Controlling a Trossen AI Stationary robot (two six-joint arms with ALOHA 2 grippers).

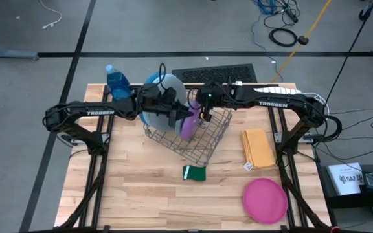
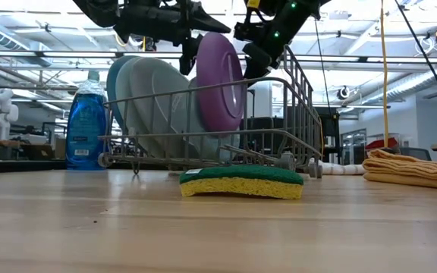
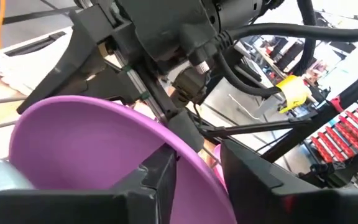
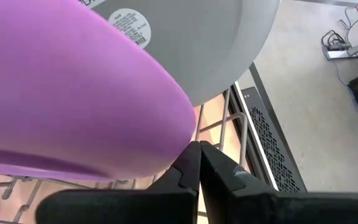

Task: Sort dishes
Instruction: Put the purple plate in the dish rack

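Grippers, left (image 3: 197,171) and right (image 4: 197,165), flank racked purple plate (image 2: 218,80).

Purple plate (image 3: 98,149) on edge, rim between left gripper (image 3: 197,168) fingers (image 3: 160,174), jaws parted. Right gripper (image 3: 166,56) close behind plate. Pale plate (image 3: 2,177) edge beside purple plate.

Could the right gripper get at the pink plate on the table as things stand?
Probably yes. The pink plate lies flat and alone on the right arm's side of the table, nothing on it. The right gripper is shut beside the purple plate, holding nothing.
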